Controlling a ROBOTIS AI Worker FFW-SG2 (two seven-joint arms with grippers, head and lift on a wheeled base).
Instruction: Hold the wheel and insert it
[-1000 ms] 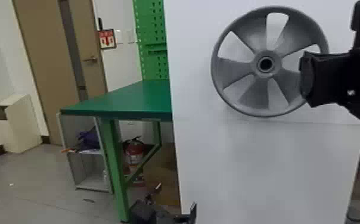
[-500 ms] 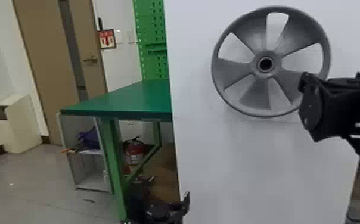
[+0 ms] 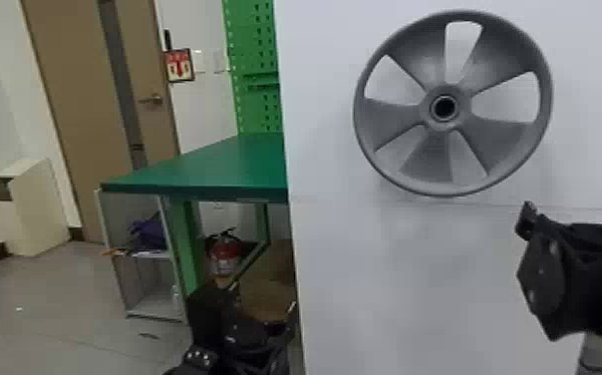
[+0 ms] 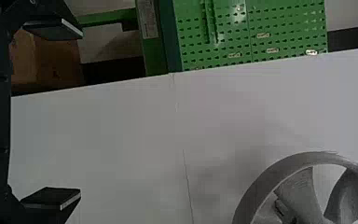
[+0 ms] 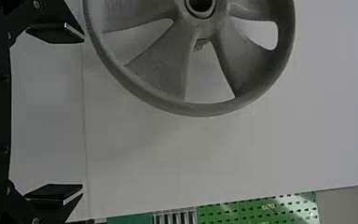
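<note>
The grey spoked wheel (image 3: 437, 149) stands against the white panel with its hub facing me, touched by neither gripper. Low in the head view, left of the panel's edge, is my left gripper (image 3: 265, 331); in the left wrist view my left gripper (image 4: 65, 114) is open and empty, and the wheel's rim (image 4: 261, 186) lies farther off. Below and right of the wheel in the head view is my right gripper (image 3: 526, 244). The right wrist view has my right gripper (image 5: 70, 114) open with nothing between its fingers, the wheel (image 5: 205, 109) beyond them.
The upright white panel (image 3: 414, 279) rises behind the wheel. To its left stand a green table (image 3: 205, 164) and a green pegboard (image 3: 257, 65). Under the table are a shelf unit (image 3: 153, 309) and a fire extinguisher (image 3: 224, 257).
My right arm has moved down and away from the wheel's right rim, which it covered before. My left gripper has come slightly up and left at the bottom. The wheel has stayed put.
</note>
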